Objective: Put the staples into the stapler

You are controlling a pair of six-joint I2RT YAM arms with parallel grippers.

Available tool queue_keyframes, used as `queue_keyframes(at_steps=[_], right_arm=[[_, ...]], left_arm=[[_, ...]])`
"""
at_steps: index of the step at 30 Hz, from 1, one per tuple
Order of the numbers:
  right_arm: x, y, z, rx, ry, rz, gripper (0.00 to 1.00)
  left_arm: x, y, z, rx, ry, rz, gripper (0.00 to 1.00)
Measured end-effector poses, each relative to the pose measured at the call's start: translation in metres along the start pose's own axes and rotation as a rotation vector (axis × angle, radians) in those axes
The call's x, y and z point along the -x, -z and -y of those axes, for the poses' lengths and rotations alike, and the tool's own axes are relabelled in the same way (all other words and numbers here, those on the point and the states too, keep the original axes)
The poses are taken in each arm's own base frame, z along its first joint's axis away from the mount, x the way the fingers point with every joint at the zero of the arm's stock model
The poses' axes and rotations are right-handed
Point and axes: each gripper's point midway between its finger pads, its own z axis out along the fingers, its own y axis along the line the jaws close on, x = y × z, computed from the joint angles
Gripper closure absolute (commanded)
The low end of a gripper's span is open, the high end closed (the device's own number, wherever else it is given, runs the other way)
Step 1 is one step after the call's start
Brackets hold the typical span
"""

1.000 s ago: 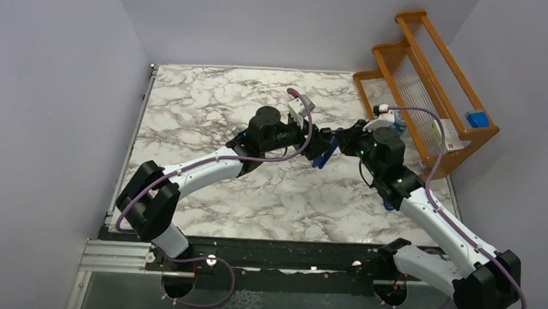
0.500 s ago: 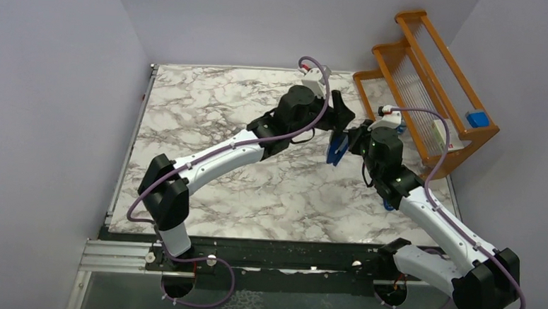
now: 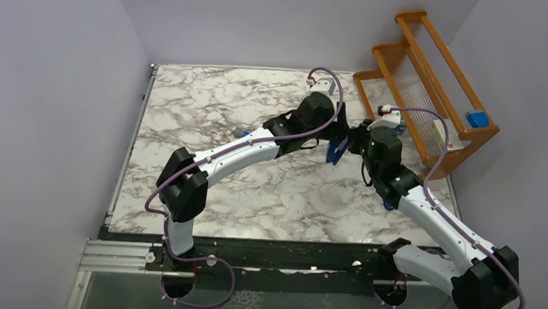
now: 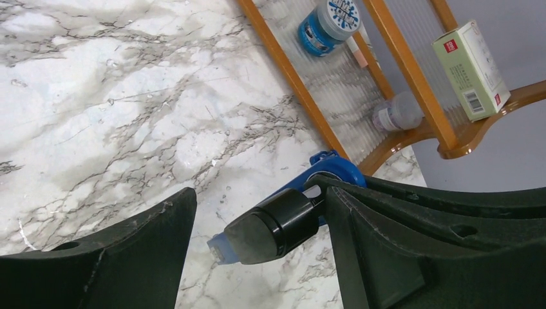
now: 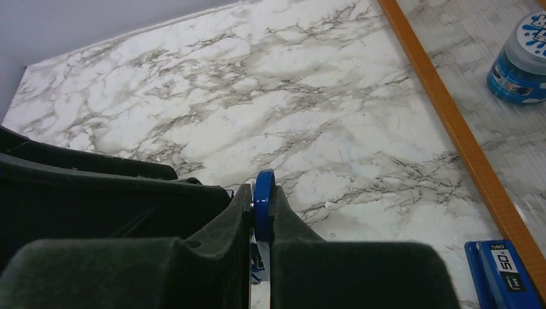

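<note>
Blue stapler hangs over the tabletop just beside the wooden rack, its long axis slanting and its tip pointing down and away from the rack. Right fingers pinch it tight. Left fingers, spread wide, straddle its tip without gripping, having swung in toward the rack.
</note>
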Motion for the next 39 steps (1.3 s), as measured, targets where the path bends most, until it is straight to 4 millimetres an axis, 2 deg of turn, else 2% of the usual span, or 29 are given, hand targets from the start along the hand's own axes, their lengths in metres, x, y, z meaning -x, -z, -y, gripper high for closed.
queue_keyframes(at_steps=[4, 9, 12, 17, 20, 24, 28, 35, 39], right_arm=[[-0.001, -0.001, 0.000, -0.001, 0.001, -0.004, 0.99], [-0.003, -0.002, 0.000, -0.002, 0.000, -0.008, 0.99], [-0.004, -0.001, -0.002, 0.002, -0.005, -0.011, 0.99], [-0.007, 0.000, -0.004, 0.004, -0.023, -0.021, 0.99], [-0.010, 0.000, 0.001, -0.023, -0.039, -0.023, 0.99], [-0.008, 0.000, 0.005, -0.046, -0.065, -0.014, 0.99], [-0.007, -0.001, 0.006, -0.052, -0.103, -0.011, 0.99], [-0.008, 0.001, 0.007, -0.050, -0.156, -0.029, 0.99], [0.002, 0.005, 0.005, -0.046, -0.208, -0.019, 0.99]], left_arm=[[0.000, 0.000, -0.004, 0.021, 0.004, 0.003, 0.33], [0.002, 0.000, -0.005, 0.030, 0.020, 0.012, 0.52], [0.003, 0.002, -0.003, 0.032, 0.024, 0.022, 0.57], [0.003, 0.007, -0.008, 0.052, 0.030, 0.041, 0.59], [0.003, 0.018, -0.027, 0.093, 0.042, 0.051, 0.59], [0.005, 0.036, -0.069, 0.180, 0.073, 0.061, 0.59], [-0.002, 0.054, -0.103, 0.250, 0.093, 0.066, 0.51], [-0.042, 0.077, -0.148, 0.347, 0.106, 0.028, 0.37], [-0.070, 0.087, -0.171, 0.399, 0.104, -0.016, 0.33]])
